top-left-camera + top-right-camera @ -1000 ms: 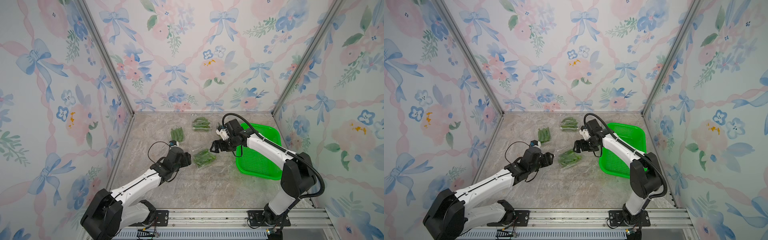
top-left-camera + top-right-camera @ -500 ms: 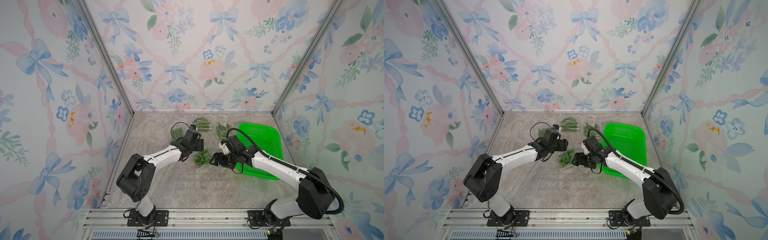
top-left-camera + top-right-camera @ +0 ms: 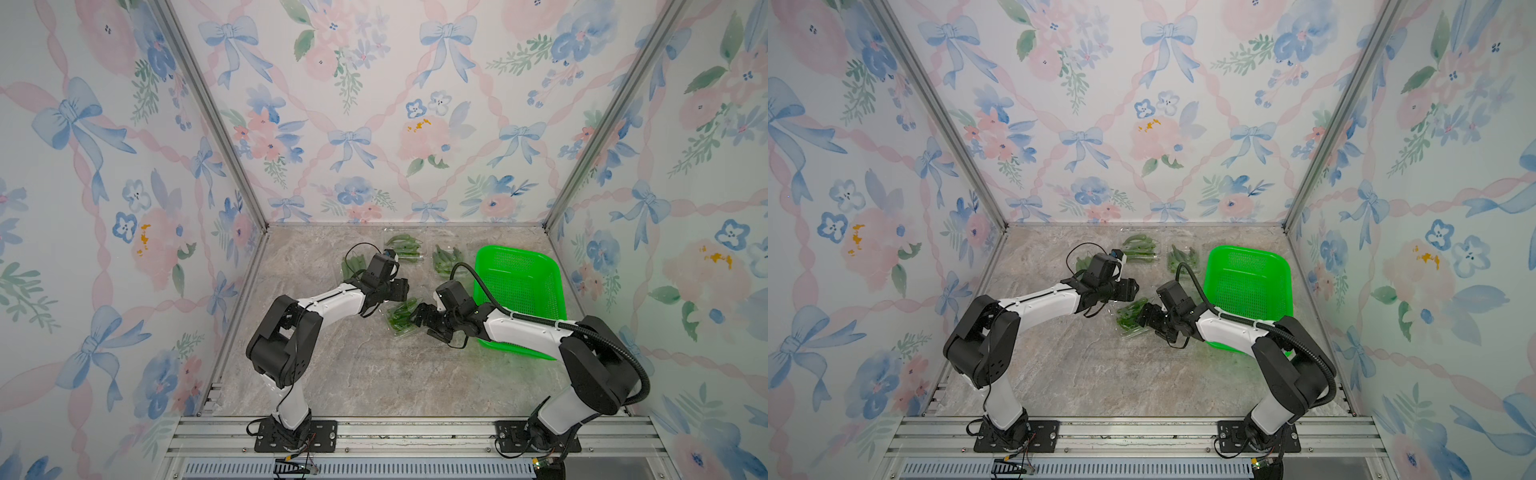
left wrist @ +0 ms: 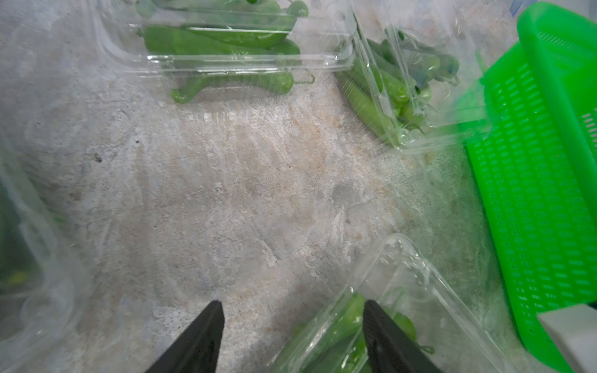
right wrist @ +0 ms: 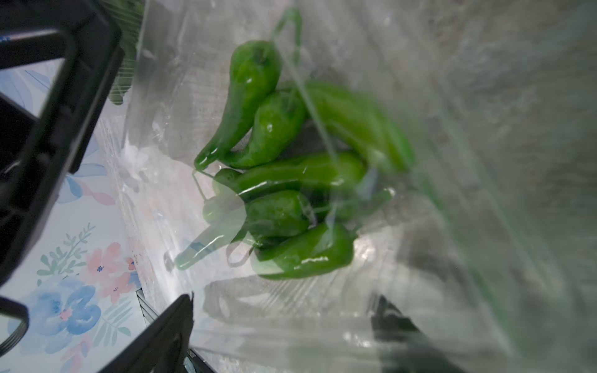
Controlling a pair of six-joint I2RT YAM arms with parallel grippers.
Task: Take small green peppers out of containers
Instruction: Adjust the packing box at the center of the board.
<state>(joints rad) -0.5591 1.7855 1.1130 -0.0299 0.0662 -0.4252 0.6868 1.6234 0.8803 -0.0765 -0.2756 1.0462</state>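
A clear container (image 3: 402, 319) (image 3: 1130, 318) holding several small green peppers (image 5: 290, 181) lies mid-table between both arms. My right gripper (image 3: 420, 319) (image 5: 286, 318) is at its right end, jaws wide, with the container's end wall between the fingers; one finger shows only through the plastic. My left gripper (image 3: 400, 291) (image 4: 294, 318) is open at the container's far-left corner (image 4: 400, 284), one fingertip (image 4: 376, 318) over the peppers inside, the other over bare table. Other filled containers (image 3: 353, 264) sit at the back (image 3: 404, 247), back right (image 3: 447, 260) and behind my left wrist.
A large bright green perforated basket (image 3: 519, 286) (image 3: 1250, 286) (image 4: 549, 168) stands to the right, close behind my right forearm. Patterned walls close in the left, back and right sides. Both arm bases sit on the front rail.
My left arm swung in from the front left to the middle container. My right gripper came forward and down from the back to that container's right end.
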